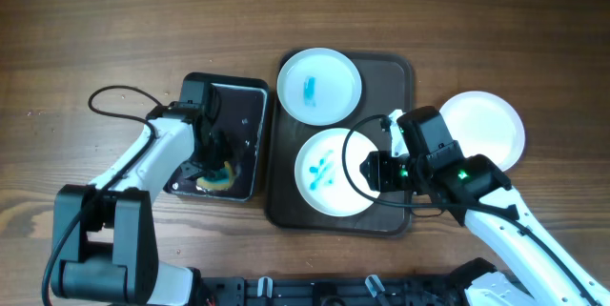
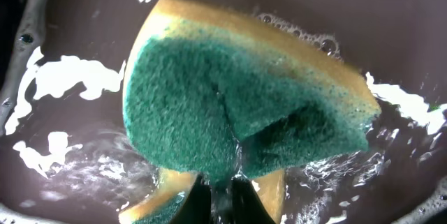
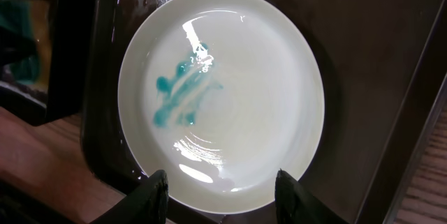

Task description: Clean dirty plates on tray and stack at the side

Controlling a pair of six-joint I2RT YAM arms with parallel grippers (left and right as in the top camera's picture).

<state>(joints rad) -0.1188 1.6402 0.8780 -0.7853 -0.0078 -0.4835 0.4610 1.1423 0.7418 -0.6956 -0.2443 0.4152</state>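
The dark brown tray holds two white plates with blue smears: one at the back, one at the front. A third, clean plate lies on the table right of the tray. My left gripper is shut on the green-yellow sponge in the small black tray, which holds soapy water. My right gripper is open, hovering over the right rim of the front smeared plate, its fingers apart on either side of the rim.
The black tray's wet floor has foam patches around the sponge. The brown tray's raised rim runs right of the plate in the right wrist view. Bare wooden table surrounds both trays.
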